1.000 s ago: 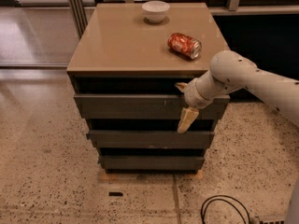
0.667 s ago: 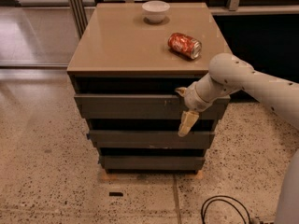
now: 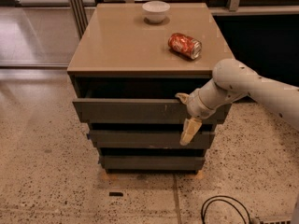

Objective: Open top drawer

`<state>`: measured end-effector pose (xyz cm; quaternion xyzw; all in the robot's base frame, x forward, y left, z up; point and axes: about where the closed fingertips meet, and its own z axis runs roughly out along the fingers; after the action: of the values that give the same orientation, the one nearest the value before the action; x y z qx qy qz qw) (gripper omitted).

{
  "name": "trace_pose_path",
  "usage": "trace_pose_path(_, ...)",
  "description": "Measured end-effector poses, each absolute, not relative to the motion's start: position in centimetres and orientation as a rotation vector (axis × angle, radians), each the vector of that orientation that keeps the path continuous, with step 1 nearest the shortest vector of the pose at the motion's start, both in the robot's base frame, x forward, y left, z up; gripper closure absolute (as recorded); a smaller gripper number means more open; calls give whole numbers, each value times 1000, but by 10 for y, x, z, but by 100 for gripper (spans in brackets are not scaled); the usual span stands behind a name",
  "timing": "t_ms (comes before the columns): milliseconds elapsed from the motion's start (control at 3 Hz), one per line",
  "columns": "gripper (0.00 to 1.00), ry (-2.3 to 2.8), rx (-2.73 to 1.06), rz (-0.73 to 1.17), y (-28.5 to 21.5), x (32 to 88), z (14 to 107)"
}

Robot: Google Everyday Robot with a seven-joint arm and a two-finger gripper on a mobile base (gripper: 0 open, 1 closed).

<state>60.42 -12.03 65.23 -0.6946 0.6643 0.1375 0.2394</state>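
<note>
The top drawer (image 3: 131, 111) is the widest dark grey front, just under the tan top of the cabinet (image 3: 140, 41). It stands a little way out, with a dark gap above it. My gripper (image 3: 182, 119) is at the right part of this front, open. One finger (image 3: 181, 97) hooks over the drawer's top edge. The other pale finger (image 3: 189, 130) hangs down in front of it. The two narrower drawer fronts (image 3: 149, 139) below are closed.
A crushed red can (image 3: 185, 45) lies on the cabinet top at the right, and a white bowl (image 3: 156, 10) stands at the back. A black cable (image 3: 224, 211) loops on the speckled floor at the front right. Metal posts (image 3: 77, 8) stand behind on the left.
The top drawer front has slid out slightly toward the camera, and the gripper has moved with it, a little lower in the view.
</note>
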Motion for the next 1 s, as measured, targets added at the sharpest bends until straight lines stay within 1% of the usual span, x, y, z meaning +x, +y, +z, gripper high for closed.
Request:
trace_pose_path(333, 0, 1811, -1932, 431, -115, 571, 659)
trace_pose_path(1000, 0, 1757, -1966, 447, -112, 565, 655)
